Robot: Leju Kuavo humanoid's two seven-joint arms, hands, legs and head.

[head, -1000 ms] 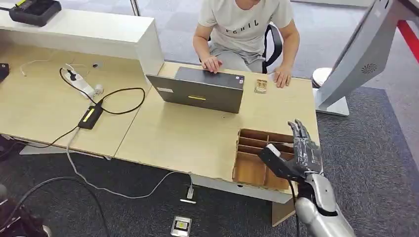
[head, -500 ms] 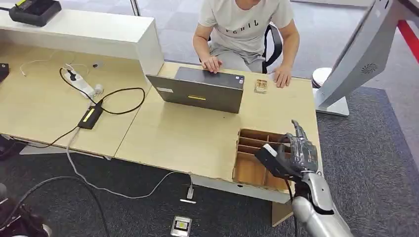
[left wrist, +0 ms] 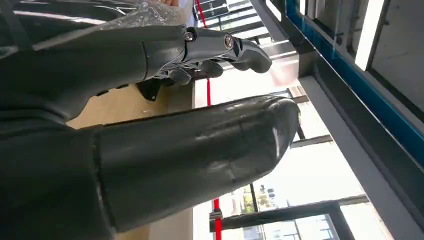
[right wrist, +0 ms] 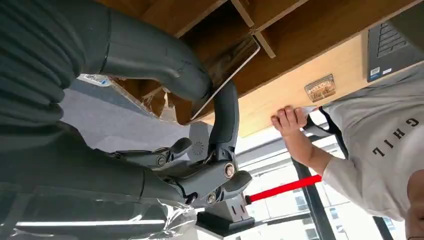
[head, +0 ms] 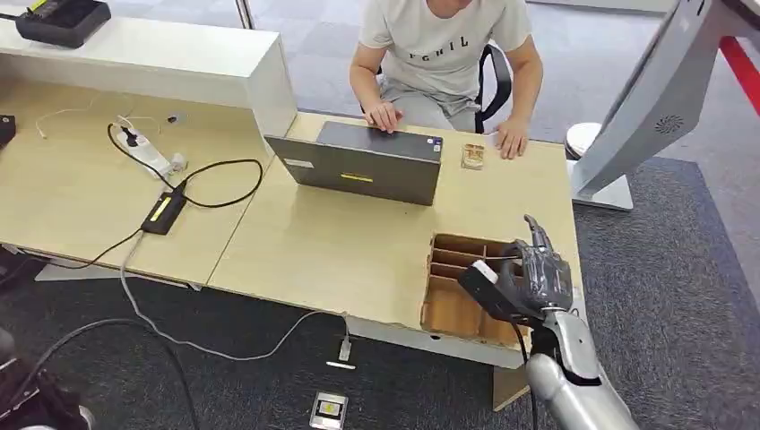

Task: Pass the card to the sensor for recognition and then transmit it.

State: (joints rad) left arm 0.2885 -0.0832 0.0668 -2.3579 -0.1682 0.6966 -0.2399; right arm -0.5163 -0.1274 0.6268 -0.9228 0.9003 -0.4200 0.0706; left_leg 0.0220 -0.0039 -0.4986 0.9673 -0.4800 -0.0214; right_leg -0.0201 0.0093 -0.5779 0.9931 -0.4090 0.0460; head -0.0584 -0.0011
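the right robot hand (head: 529,282) hangs over the wooden divider box (head: 453,305) at the near right corner of the pale wood-grain desk (head: 341,242). in the right wrist view its thick grey thumb and one dark finger (right wrist: 225,120) pinch the card (right wrist: 227,70), a thin clear plate with rounded corners and a pale edge, which sits low among the box's thin plywood partitions; the other fingers are curled loosely beside it. in the head view the card is mostly hidden by the hand.

the left robot hand (left wrist: 165,100) shows up close in its own wrist view: a smooth, glossy dark thumb and jointed metal-grey fingers (left wrist: 240,47) bent slightly inward, apart from the thumb, with nothing between them.

across the desk a person in a light grey printed t-shirt (head: 439,40) sits with one hand on a matte grey laptop (head: 363,161). the other hand (head: 513,141) lies flat just beside a small flat rectangular sensor (head: 472,157). a black cable (head: 215,184) loops over the adjoining desk (head: 72,188), and a ribbed dark carpet (head: 681,296) covers the floor.
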